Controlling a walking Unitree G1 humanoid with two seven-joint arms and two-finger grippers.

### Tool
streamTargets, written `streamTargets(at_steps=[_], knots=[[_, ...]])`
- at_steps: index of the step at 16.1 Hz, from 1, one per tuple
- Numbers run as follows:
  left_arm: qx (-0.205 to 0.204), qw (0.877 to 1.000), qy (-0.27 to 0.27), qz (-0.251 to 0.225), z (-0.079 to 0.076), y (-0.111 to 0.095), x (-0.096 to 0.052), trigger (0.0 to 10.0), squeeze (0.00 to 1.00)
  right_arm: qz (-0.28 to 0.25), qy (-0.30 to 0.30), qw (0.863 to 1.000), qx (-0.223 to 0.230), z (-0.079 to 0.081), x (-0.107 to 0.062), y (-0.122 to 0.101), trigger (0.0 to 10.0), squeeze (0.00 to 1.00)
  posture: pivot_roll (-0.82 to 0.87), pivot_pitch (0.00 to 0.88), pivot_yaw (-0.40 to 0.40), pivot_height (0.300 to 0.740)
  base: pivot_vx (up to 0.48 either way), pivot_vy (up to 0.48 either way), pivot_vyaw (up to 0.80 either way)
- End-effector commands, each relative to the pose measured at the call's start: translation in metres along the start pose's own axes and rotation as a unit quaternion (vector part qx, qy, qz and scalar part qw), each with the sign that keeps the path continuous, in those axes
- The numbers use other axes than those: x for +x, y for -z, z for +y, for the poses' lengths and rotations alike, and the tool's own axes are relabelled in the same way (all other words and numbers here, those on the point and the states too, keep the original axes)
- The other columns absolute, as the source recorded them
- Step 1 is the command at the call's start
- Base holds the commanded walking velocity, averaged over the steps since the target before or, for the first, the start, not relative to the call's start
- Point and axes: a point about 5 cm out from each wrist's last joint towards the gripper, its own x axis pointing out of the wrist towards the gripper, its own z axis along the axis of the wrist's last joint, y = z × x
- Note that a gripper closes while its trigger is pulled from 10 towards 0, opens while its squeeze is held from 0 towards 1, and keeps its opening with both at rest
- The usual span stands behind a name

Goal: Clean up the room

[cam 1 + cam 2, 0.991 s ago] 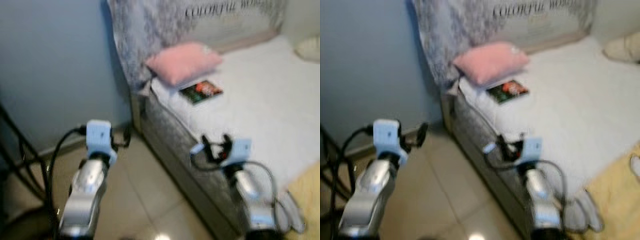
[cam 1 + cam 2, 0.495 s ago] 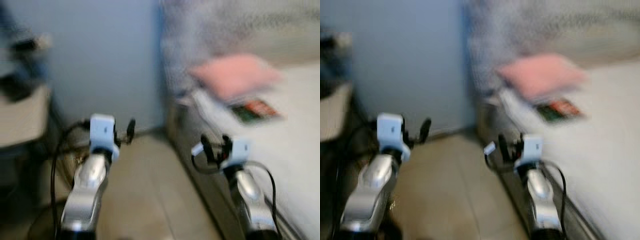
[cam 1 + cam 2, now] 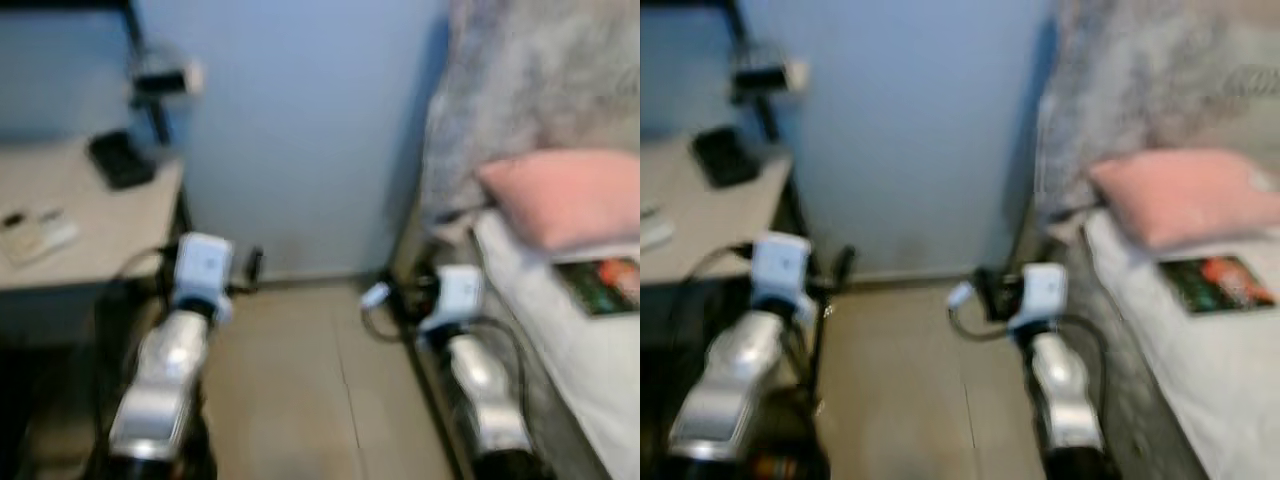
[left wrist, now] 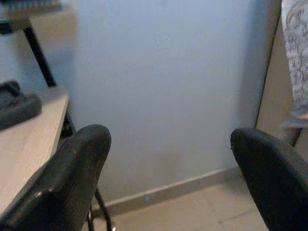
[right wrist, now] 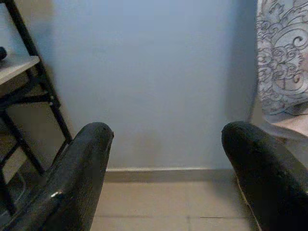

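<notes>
you faced a pale blue wall [image 3: 300,120], with a desk [image 3: 90,225] at left. your left gripper [image 4: 168,178] and right gripper [image 5: 166,175] were held level well above the floor, both spread wide and empty. far right, a pink pillow [image 3: 560,195] and book [image 3: 605,285] lay on the bed [image 3: 570,350].

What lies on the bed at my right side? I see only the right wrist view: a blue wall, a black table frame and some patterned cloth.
Observer: A pink pillow lies at the head of the bed.
Operator: Is anything else on it?
Observer: Yes, a book lies flat on the sheet, close beside the pillow.
Operator: And what is on the table top?
Observer: The table carries a dark flat thing and a pale small thing, both too blurred to name.
</notes>
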Motion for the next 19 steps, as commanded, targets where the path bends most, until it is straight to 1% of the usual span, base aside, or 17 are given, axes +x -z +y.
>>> streamTargets(at_steps=[1, 3, 4, 5, 6, 7, 13, 15, 18, 19], knots=[[0.002, 1.0, 0.02, -0.01, -0.009, -0.006, 0.003, 10.0, 0.0, 0.001, 0.015, 1.0, -0.01, -0.01, -0.002, -0.001, 10.0, 0.0, 0.06, 0.0, -0.014, 0.74, 0.48, 0.0, 0.0], [0.01, 1.0, 0.025, -0.004, -0.009, -0.004, 0.004, 10.0, 0.0, 0.002, 0.011, 1.0, -0.008, -0.008, -0.001, 0.0, 10.0, 0.0, 0.06, 0.0, -0.013, 0.74, 0.48, 0.0, 0.0], [0.02, 1.0, 0.024, 0.005, -0.008, -0.003, 0.006, 10.0, 0.0, 0.003, 0.009, 1.0, -0.007, -0.006, -0.001, 0.001, 10.0, 0.0, 0.06, 0.0, -0.013, 0.74, 0.0, 0.0, 0.0], [0.018, 1.0, 0.012, 0.013, -0.004, -0.002, 0.009, 10.0, 0.0, 0.004, 0.008, 1.0, -0.007, -0.006, -0.001, 0.001, 10.0, 0.0, 0.07, 0.0, -0.012, 0.74, 0.0, 0.0, 0.0], [0.02, 1.0, 0.011, 0.009, -0.003, -0.003, 0.009, 10.0, 0.0, 0.004, 0.007, 1.0, -0.006, -0.005, -0.001, 0.002, 10.0, 0.0, 0.07, 0.0, -0.012, 0.74, 0.0, 0.0, 0.0], [0.033, 0.999, 0.008, 0.004, -0.002, -0.005, 0.008, 10.0, 0.0, 0.005, 0.006, 1.0, -0.006, -0.005, -0.001, 0.002, 10.0, 0.0, 0.07, 0.0, -0.012, 0.74, 0.319, -0.352, 0.0], [0.036, 0.999, 0.006, 0.007, -0.003, -0.004, 0.009, 10.0, 0.0, 0.007, 0.0, 1.0, -0.008, -0.005, -0.001, 0.003, 10.0, 0.0, 0.06, 0.0, -0.012, 0.74, 0.357, -0.316, 0.0], [0.029, 1.0, 0.001, 0.008, -0.002, -0.002, 0.009, 10.0, 0.0, 0.008, -0.001, 1.0, -0.009, -0.005, -0.001, 0.003, 10.0, 0.0, 0.07, 0.0, -0.013, 0.74, 0.375, -0.293, 0.0], [-0.016, 1.0, -0.01, 0.003, 0.002, -0.003, 0.009, 10.0, 0.0, 0.007, -0.006, 1.0, -0.01, -0.004, 0.0, 0.003, 10.0, 0.0, 0.07, 0.0, -0.015, 0.74, 0.089, 0.0, 0.0], [-0.017, 1.0, -0.016, 0.004, 0.004, -0.003, 0.01, 10.0, 0.0, 0.005, -0.008, 1.0, -0.012, -0.004, 0.0, 0.002, 10.0, 0.0, 0.07, 0.0, -0.016, 0.74, 0.319, 0.36, 0.0]])
